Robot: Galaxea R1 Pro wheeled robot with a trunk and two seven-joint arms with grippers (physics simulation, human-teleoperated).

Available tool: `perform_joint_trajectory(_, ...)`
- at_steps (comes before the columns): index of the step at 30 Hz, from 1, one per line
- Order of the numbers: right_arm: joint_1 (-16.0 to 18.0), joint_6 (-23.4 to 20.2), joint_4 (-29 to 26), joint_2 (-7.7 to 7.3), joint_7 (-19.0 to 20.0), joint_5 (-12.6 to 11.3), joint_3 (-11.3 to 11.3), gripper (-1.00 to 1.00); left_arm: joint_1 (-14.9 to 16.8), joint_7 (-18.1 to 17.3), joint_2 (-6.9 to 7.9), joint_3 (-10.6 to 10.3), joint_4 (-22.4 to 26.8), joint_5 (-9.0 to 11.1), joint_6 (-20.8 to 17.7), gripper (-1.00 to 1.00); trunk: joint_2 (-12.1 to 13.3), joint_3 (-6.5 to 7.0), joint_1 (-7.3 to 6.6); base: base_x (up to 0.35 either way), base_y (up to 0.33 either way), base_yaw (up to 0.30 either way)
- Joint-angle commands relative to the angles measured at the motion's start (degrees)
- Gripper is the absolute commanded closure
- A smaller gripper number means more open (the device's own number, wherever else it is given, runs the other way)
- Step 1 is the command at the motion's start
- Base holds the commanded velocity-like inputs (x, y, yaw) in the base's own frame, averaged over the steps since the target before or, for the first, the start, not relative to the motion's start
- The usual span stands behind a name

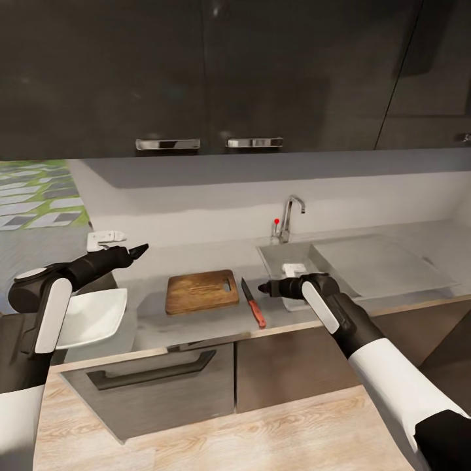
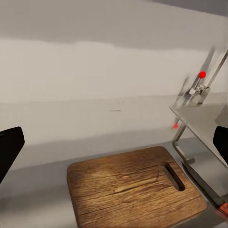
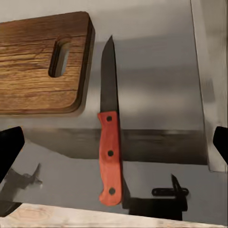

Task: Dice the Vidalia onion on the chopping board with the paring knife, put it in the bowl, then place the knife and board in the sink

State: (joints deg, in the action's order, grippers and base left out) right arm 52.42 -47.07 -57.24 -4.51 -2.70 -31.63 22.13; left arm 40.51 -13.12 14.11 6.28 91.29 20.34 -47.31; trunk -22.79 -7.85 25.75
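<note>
The right gripper (image 1: 263,287) hovers over the counter (image 1: 196,324) between the sink (image 1: 278,255) and the knife (image 1: 254,303), which lies flat just beside the board (image 1: 200,291), blade pointing toward the wall. In the right wrist view the fingers (image 3: 9,147) sit wide at the frame edges, so this gripper is spread open and empty. The left gripper (image 1: 140,249) is raised above the counter behind the bowl (image 1: 91,319); its fingers (image 2: 8,147) are likewise apart and hold nothing.

The main risk is order: the gripper is lined up over the knife, yet the onion probably has to reach the board first. A flat knife on a glossy counter may also slide or spin when the fingers close, nudging the board. The handle lies near the counter's front edge, so a push could send it off.

The onion cannot be identified; the pale thing (image 1: 293,269) seen against the sink is part of the right arm's wrist. The left arm covers part of the bowl.
</note>
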Motion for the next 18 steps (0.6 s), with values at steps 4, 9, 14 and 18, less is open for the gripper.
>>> perform_joint_trajectory(4,0.4,-3.3,-0.1,0.31,-2.0,-0.4,0.3,-1.00,0.1,-0.3,-0.08,0.1,0.0,-0.1,-0.3,-1.00,-0.1,-0.13,0.04,0.001,0.000,0.000)
perform_joint_trajectory(9,0.6,-7.4,-0.1,0.69,-2.6,-0.4,0.2,-1.00,0.1,-0.3,-0.13,0.0,0.0,-0.1,-0.4,-1.00,-0.1,-0.13,0.04,0.000,0.000,0.000)
perform_joint_trajectory(14,0.7,-8.9,-0.1,1.54,-2.7,-0.4,0.2,-1.00,0.1,-0.3,-0.13,0.0,0.0,-0.1,-0.4,-1.00,-0.1,-0.13,0.04,0.000,0.000,0.000)
perform_joint_trajectory(18,0.7,-9.2,-0.1,1.97,-2.7,-0.4,0.2,-1.00,0.1,-0.3,-0.13,0.0,0.0,-0.1,-0.4,-1.00,-0.1,-0.13,0.04,0.000,0.000,0.000)
